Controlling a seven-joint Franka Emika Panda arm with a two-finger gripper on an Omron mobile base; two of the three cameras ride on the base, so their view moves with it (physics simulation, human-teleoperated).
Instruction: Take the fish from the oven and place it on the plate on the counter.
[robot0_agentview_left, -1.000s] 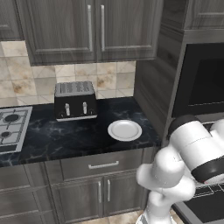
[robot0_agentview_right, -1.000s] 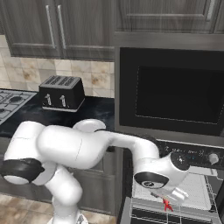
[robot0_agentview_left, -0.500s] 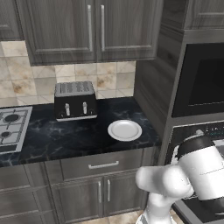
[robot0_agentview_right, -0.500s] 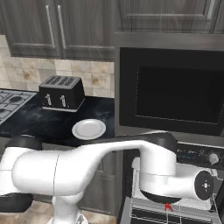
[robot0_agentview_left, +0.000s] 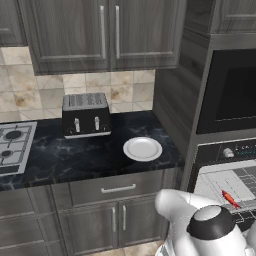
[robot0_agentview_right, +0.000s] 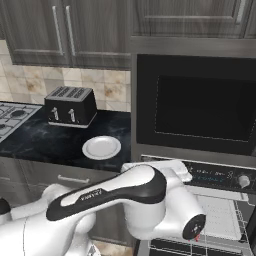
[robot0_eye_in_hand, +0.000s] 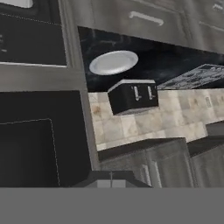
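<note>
The fish (robot0_agentview_left: 230, 198), a slender red-orange piece, lies on the pale grey rack tray (robot0_agentview_left: 218, 181) pulled out of the oven (robot0_agentview_left: 235, 149), below its knobbed control strip. The white plate (robot0_agentview_left: 142, 148) sits bare on the black counter (robot0_agentview_left: 75, 156), right of the toaster; the plate (robot0_agentview_right: 101, 147) also shows beside the oven wall. My gripper (robot0_eye_in_hand: 110, 180) is shut, its dark tips together with nothing between them. The hand view is rolled upside down and looks at the plate (robot0_eye_in_hand: 113, 62) and the counter (robot0_eye_in_hand: 175, 59). The arm's white elbow (robot0_agentview_left: 210, 231) bulks low, in front of the oven.
A black toaster (robot0_agentview_left: 86, 115) stands at the back of the counter, with a steel gas hob (robot0_agentview_left: 12, 145) at the far left. A black glass-fronted unit (robot0_agentview_right: 195, 107) sits above the oven. Wall cabinets hang over the counter. My own arm (robot0_agentview_right: 130, 200) covers much of the oven tray from the right.
The arm has swung down and back from the oven tray, uncovering the tray and the fish from the left. The fish, plate and toaster have not moved. The gripper stays shut.
</note>
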